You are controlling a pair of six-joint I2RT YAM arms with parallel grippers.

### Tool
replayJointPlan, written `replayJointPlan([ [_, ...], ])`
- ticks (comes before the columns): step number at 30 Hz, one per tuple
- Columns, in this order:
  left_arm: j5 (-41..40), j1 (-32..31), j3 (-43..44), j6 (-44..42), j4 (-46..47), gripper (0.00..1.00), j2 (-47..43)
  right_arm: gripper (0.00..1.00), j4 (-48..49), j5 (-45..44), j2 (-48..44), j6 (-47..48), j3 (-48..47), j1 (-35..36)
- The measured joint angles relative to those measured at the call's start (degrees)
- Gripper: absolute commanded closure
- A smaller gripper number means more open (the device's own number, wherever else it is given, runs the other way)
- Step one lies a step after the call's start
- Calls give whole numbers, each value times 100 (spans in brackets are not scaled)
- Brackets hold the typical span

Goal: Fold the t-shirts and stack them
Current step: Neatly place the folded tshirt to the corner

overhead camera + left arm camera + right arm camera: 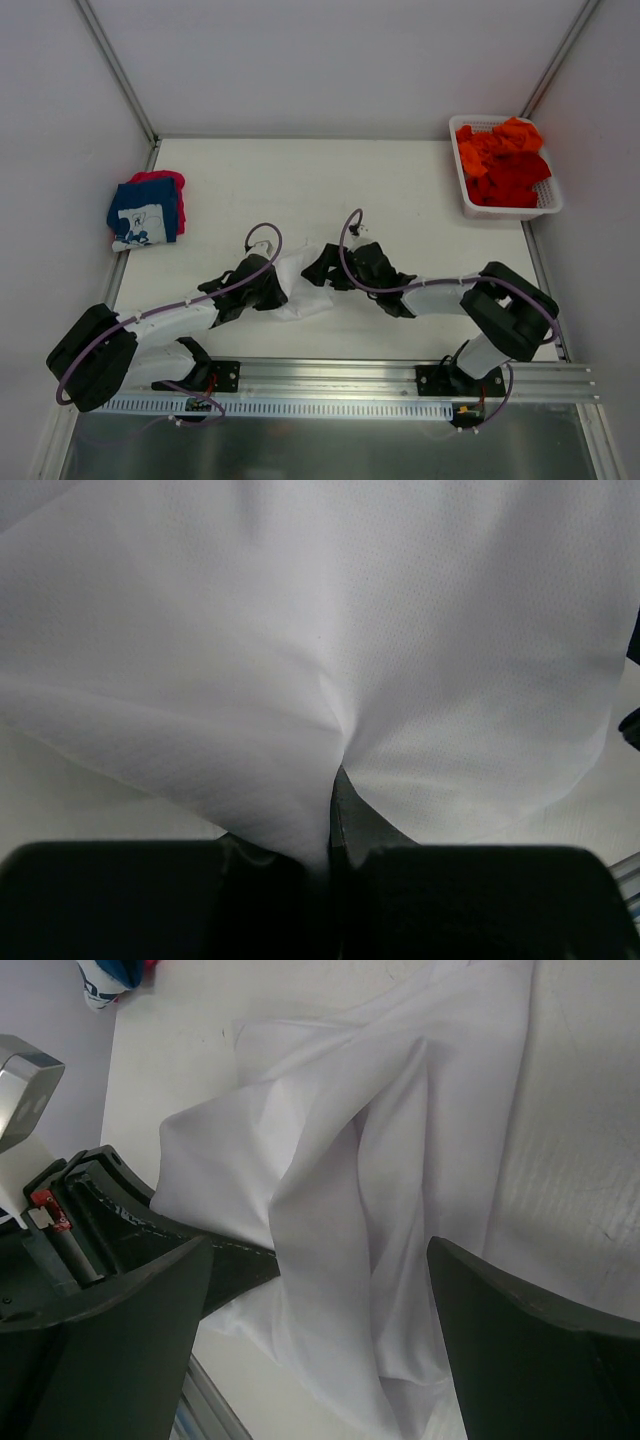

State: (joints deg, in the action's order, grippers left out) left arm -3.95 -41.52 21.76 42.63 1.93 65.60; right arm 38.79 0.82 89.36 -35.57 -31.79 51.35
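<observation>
One white tee [305,295], pinched and straddled.
I saw the left gripper [330,865] clenched on its cloth, the right gripper [320,1255] spread wide above it, grasping nothing.

white tee [303,290] bunched near centre, navy tee [146,208] folded atop pink-red one [168,179] left, orange-red tees [503,163] heaped far right

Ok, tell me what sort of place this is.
Most likely a robot test cell in a lab, not a home: a white table boxed in by plain panels, two robot arms bolted to a metal rail, and a basket of shirts as props.
</observation>
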Motion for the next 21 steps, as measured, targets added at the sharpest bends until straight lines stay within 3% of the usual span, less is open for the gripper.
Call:
replayJointPlan([
  [17, 20, 0, 0, -2, 11, 100, -20, 9, -837, -490, 136, 238, -227, 452],
  [21, 26, 0, -7, -2, -59, 100, -85, 14, -815, -479, 380, 280, -437, 463],
])
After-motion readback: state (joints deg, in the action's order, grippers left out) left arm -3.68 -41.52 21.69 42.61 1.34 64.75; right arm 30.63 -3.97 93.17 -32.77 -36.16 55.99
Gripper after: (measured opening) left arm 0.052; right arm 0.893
